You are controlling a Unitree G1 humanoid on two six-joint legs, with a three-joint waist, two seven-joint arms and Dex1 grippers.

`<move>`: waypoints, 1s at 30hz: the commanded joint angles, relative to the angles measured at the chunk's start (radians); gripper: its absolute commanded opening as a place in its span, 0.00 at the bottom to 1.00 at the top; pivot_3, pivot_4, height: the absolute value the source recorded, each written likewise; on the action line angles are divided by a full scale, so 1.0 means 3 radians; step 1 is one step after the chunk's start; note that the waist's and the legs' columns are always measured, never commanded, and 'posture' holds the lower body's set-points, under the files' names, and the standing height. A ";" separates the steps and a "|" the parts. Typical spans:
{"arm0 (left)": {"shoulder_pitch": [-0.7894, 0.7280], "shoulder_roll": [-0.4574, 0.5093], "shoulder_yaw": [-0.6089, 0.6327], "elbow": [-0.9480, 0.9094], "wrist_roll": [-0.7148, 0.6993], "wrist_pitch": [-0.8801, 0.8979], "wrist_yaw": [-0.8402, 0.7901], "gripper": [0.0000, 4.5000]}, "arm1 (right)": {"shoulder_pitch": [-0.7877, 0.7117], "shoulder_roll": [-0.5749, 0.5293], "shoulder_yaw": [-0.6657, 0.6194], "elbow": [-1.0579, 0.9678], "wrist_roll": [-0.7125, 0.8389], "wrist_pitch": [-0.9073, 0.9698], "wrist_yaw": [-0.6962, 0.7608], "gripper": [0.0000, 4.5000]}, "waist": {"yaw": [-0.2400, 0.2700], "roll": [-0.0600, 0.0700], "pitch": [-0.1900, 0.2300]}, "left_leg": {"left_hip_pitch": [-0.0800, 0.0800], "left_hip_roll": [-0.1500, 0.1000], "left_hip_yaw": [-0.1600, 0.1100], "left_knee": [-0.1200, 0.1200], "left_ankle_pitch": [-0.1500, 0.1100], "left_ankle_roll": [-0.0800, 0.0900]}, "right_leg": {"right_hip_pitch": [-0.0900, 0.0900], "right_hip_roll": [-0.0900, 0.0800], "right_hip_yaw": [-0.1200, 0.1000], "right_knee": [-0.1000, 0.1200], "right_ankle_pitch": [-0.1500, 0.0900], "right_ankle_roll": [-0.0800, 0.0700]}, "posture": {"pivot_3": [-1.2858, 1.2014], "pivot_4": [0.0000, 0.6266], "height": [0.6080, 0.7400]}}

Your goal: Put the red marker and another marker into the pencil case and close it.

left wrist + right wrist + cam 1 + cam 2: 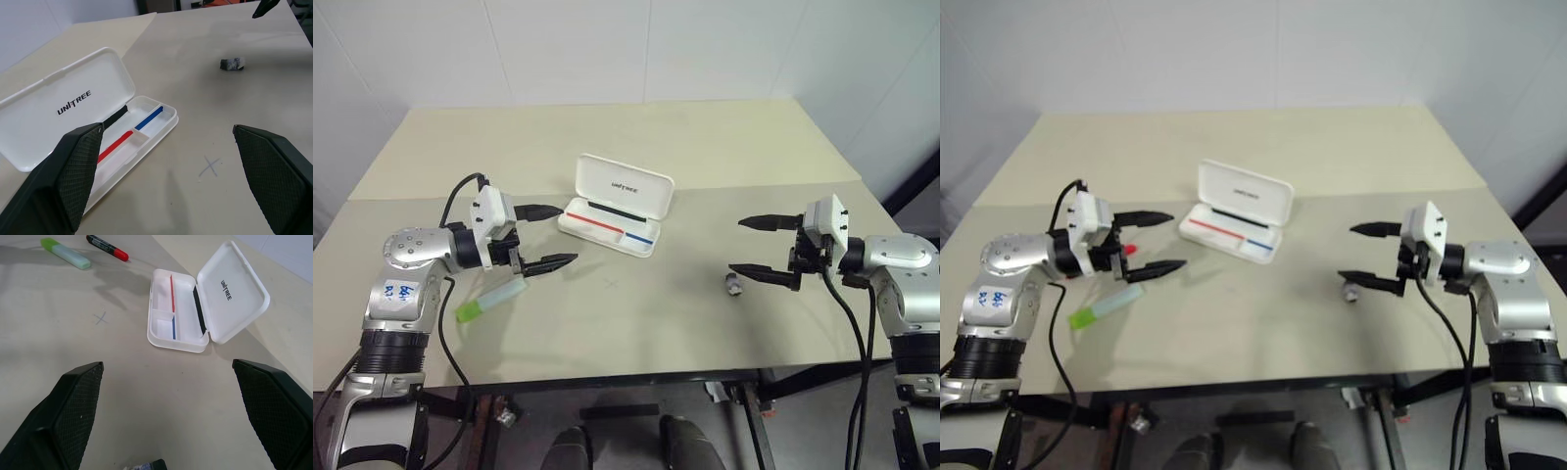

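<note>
Nearest, on the beige surface [636,323]: stubby pale green highlighter [490,299] under left tool [551,237], slim red-ended marker [107,247] beside. Both tools, right [751,247] too, level, angled inward, fingers wide, empty. Farther: open white hard-plastic pencil case [615,205].

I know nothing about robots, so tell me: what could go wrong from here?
The red marker lies right beside the green highlighter, so the open left pincer might nudge one while taking the other. The pencil case lid stands up, so an arm could knock it shut early.
</note>
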 commanded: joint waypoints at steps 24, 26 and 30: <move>0.0136 0.0422 0.0465 0.0285 -0.0020 -0.0243 0.0020 1.00 | -0.1022 0.0792 0.0930 0.0225 -0.0703 0.0486 -0.0509 0.55 | -0.0059 -0.0001 0.0000 | -0.0003 0.0000 -0.0004 -0.0005 -0.0003 -0.0001 | -0.0004 0.0000 -0.0002 0.0009 -0.0003 -0.0003 | 0.52 0.24 1.00; 0.0185 0.0434 0.0484 0.0270 -0.0020 -0.0240 0.0042 1.00 | -0.1148 0.0897 0.1019 0.0318 -0.0779 0.0545 -0.0519 0.55 | -0.0064 -0.0001 0.0000 | -0.0003 0.0000 -0.0004 -0.0005 -0.0003 0.0000 | -0.0006 0.0000 -0.0002 0.0010 -0.0004 -0.0003 | 0.52 0.24 1.00; 0.0224 0.0420 0.0492 0.0261 -0.0003 -0.0251 0.0092 1.00 | -0.1408 0.1128 0.1211 0.0604 -0.0974 0.0623 -0.0579 0.55 | -0.0076 -0.0001 0.0000 | 0.0000 0.0000 -0.0004 -0.0004 -0.0003 -0.0001 | -0.0008 0.0001 -0.0002 0.0020 -0.0005 -0.0006 | 0.52 0.24 1.00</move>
